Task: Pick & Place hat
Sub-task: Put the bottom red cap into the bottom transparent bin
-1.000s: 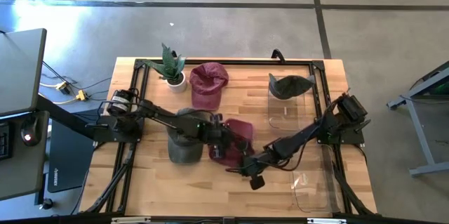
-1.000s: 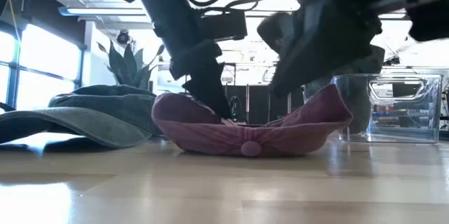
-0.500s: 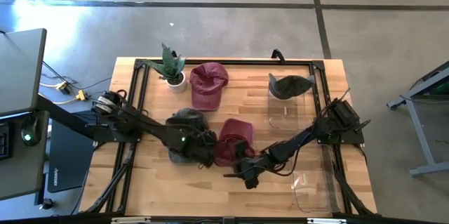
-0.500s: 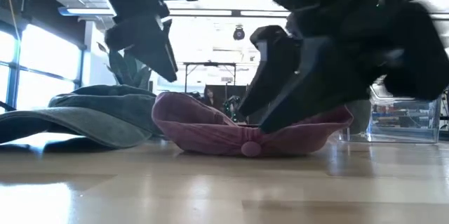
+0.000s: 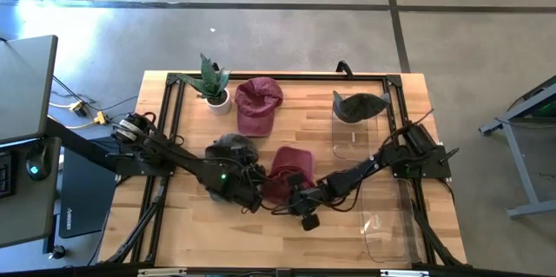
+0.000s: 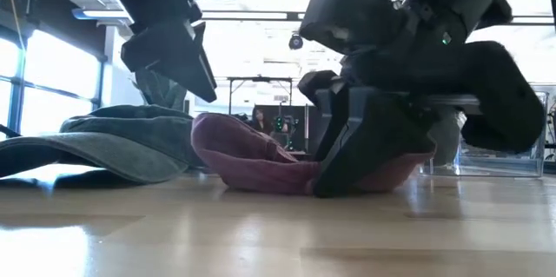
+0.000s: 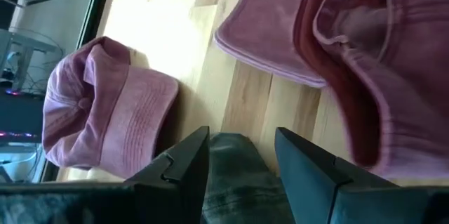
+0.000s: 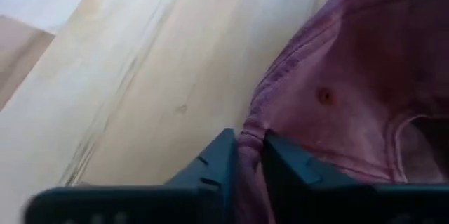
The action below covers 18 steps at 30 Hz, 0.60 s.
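Note:
A maroon hat [image 5: 287, 171] lies on the table's middle, its crown on the wood. My right gripper [image 5: 294, 197] is at its near side and shut on it; in the low view this gripper [image 6: 347, 168] stands in front of the hat [image 6: 252, 160]. My left gripper [image 5: 250, 192] hangs open above a grey-green hat [image 5: 228, 151], clear of it [image 6: 169, 51]; its fingers [image 7: 189, 157] hold nothing between them. My right gripper pinches a ridge of cloth at the near side of the maroon hat's crown [image 8: 250, 127] between its two fingers. Edge or fold, I cannot tell. The fingers [image 8: 221, 157] slant down from the table's near right. The hat rests on the table.
A second maroon hat [image 5: 258, 103] and a potted plant [image 5: 211, 82] stand at the far side. A dark green hat [image 5: 359, 106] sits by a clear box [image 5: 356, 134] at the far right. Another clear container [image 5: 387, 234] lies near right. A black frame [image 5: 174, 121] borders the table.
My left gripper has drawn up and out of the maroon hat toward the table's left and now hangs over the grey-green hat. My right gripper has come down to the maroon hat's near side, opened wide on the way, and shut on the cloth.

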Each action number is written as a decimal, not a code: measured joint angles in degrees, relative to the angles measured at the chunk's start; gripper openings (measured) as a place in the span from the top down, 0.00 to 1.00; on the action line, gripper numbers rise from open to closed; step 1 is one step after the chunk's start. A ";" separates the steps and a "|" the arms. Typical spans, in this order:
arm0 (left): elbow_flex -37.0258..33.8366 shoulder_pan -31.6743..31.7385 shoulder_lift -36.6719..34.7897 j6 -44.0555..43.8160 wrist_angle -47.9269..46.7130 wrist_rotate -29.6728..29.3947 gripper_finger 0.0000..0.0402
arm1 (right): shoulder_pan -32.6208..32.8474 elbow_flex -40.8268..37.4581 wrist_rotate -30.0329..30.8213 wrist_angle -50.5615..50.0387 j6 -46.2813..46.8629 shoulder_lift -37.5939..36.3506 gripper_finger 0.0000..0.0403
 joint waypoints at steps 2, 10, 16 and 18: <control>0.00 0.00 0.00 0.39 -0.02 -0.58 0.61 | -0.07 -0.21 -1.11 -1.71 0.08 -1.82 0.94; -0.04 -3.62 -1.37 6.26 1.35 -10.02 0.61 | 0.09 -0.18 -11.58 -4.87 1.65 -18.10 0.89; -0.01 -7.25 -1.38 7.41 1.77 -12.91 0.61 | -1.15 -0.12 -16.29 -10.66 3.23 -35.53 0.96; 0.04 -7.89 -1.38 7.39 1.66 -12.90 0.61 | -1.68 -0.12 -18.72 -12.38 6.44 -41.00 0.96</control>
